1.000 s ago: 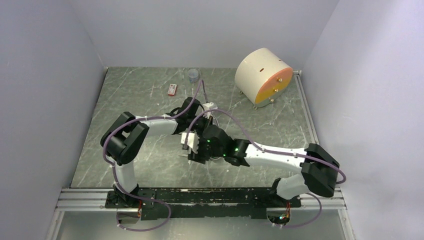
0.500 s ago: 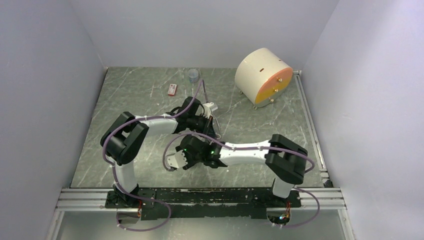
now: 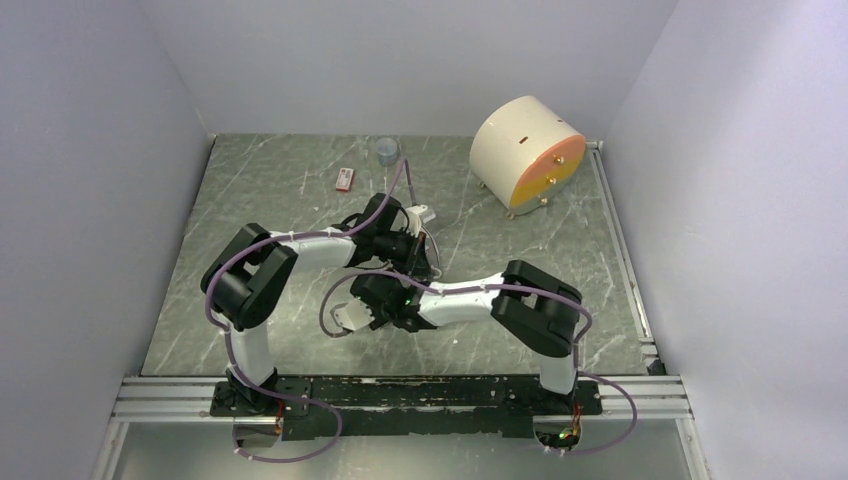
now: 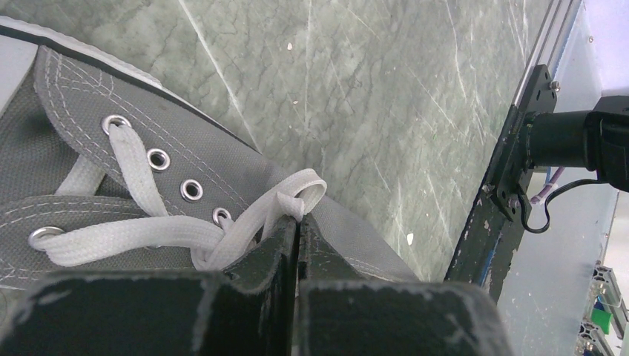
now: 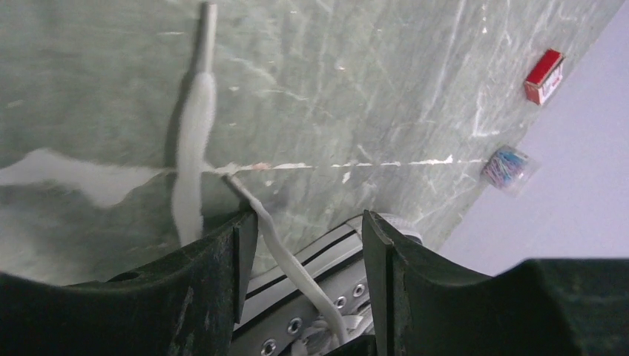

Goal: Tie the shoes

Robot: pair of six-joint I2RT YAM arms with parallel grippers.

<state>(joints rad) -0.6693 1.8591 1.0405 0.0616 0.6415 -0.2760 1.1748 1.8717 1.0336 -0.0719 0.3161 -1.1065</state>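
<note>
The grey canvas sneaker [image 4: 111,185] with white sole and metal eyelets fills the left of the left wrist view. My left gripper [image 4: 297,221] is shut on a loop of white lace [image 4: 297,194] just off the eyelets. My right gripper [image 5: 308,222] is open. A lace strand [image 5: 285,256] runs up from the sneaker [image 5: 326,293] between its fingers, close to the left finger [image 5: 222,267]. The strand's free end [image 5: 194,126] lies on the table. In the top view both arms meet mid-table and hide the shoe. The left gripper [image 3: 408,250] is there and the right gripper [image 3: 345,320] is just near-left of it.
A cream drum with an orange face [image 3: 527,152] stands at the back right. A small red box [image 3: 345,179] and a small clear bag of coloured bits [image 3: 387,150] lie at the back. The black rail [image 3: 400,395] runs along the near edge. Grey walls close in on both sides.
My right arm has folded its elbow in and turned its gripper and lowered it towards the table. The left arm has not moved.
</note>
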